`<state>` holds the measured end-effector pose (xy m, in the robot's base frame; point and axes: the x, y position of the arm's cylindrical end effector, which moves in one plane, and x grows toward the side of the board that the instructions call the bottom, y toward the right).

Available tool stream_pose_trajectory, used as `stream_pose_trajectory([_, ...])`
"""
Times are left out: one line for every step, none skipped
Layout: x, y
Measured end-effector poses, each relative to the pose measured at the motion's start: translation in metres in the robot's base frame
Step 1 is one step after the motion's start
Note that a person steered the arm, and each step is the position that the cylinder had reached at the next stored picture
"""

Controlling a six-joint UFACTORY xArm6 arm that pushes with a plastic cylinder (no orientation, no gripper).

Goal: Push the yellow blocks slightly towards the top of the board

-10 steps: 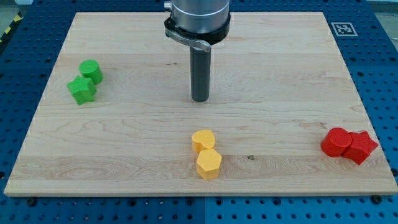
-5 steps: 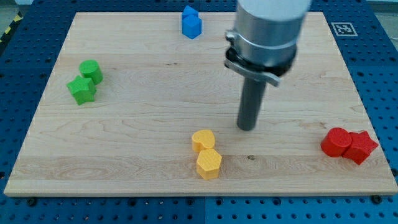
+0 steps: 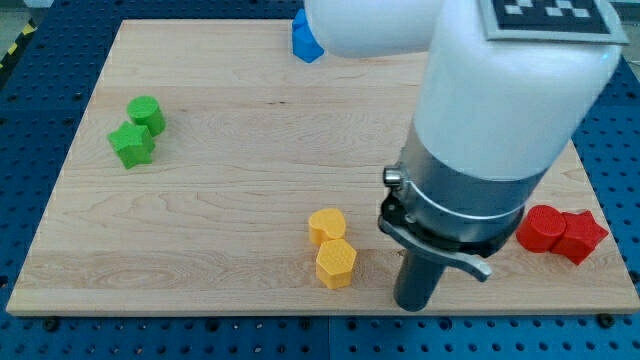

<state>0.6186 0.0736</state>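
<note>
Item: my tip (image 3: 415,305), bare rod, no jaws, holding nothing. Yellow blocks (image 3: 333,249) lay just to its view-left, touching each other. Risk: an off-centre push would likely separate them sideways.

1. Wooden bench (image 3: 220,190): two green blocks (image 3: 137,131) by the left edge.
2. Two yellow blocks (image 3: 331,249), touching, near the bottom edge.
3. Red blocks (image 3: 561,233) near the right edge; blue block (image 3: 303,38) at the top edge.
</note>
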Motion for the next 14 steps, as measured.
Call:
stream_pose_trajectory([0.000,-0.025])
stream_pose_trajectory([0.000,-0.032])
stream_pose_trajectory([0.000,-0.036])
stream_pose_trajectory([0.000,-0.040])
stream_pose_trajectory([0.000,-0.053])
stream_pose_trajectory([-0.001,-0.060])
stream_pose_trajectory([0.000,-0.062])
stream_pose_trajectory([0.000,-0.065])
stream_pose_trajectory([0.000,-0.065])
stream_pose_trajectory([0.000,-0.067])
stream_pose_trajectory([0.000,-0.067])
stream_pose_trajectory([-0.002,-0.069])
stream_pose_trajectory([-0.013,-0.066])
stream_pose_trajectory([-0.034,-0.056])
